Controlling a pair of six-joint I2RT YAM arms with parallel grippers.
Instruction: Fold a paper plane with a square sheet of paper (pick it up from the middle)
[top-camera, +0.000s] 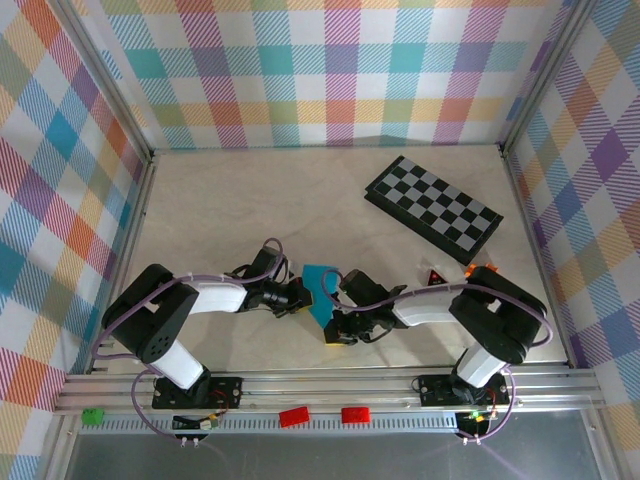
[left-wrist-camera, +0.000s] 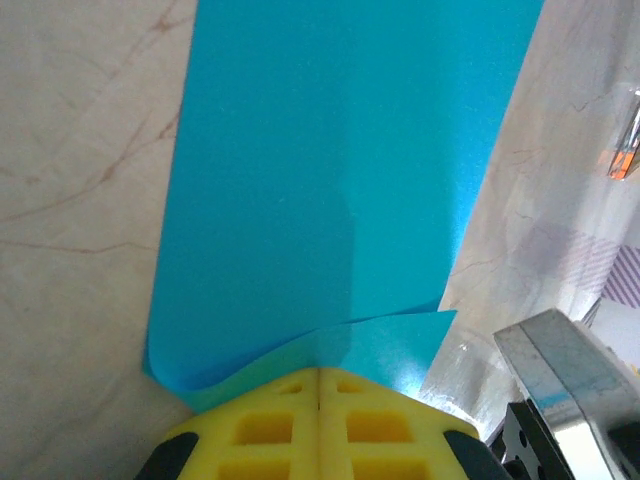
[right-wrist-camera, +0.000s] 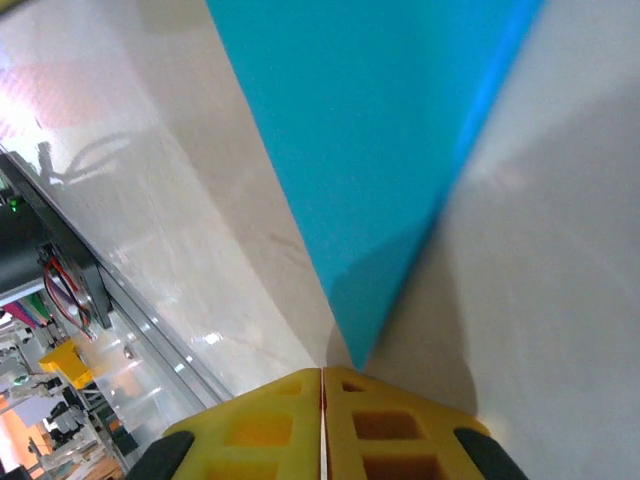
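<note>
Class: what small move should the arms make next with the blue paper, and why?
Probably lower the left gripper to flatten the fold: it is shut on the square sheet of paper, whose near edge curls uncreased; the right gripper is shut near its corner.

From above, the left gripper (top-camera: 303, 296) and right gripper (top-camera: 336, 330) cover the near part of the sheet of paper (top-camera: 320, 283). A dark thing (top-camera: 435, 275) and an orange bit (top-camera: 480, 268) near the checkered board (top-camera: 433, 202) are too small to tell. At the left wrist the sheet runs off the far edge, and its near edge slips behind the closed left fingers (left-wrist-camera: 265, 432). At the right wrist its corner ends by the right fingers (right-wrist-camera: 262, 420); whether they grip it cannot be told. Clutter (right-wrist-camera: 50, 400) at the left is blurred.
</note>
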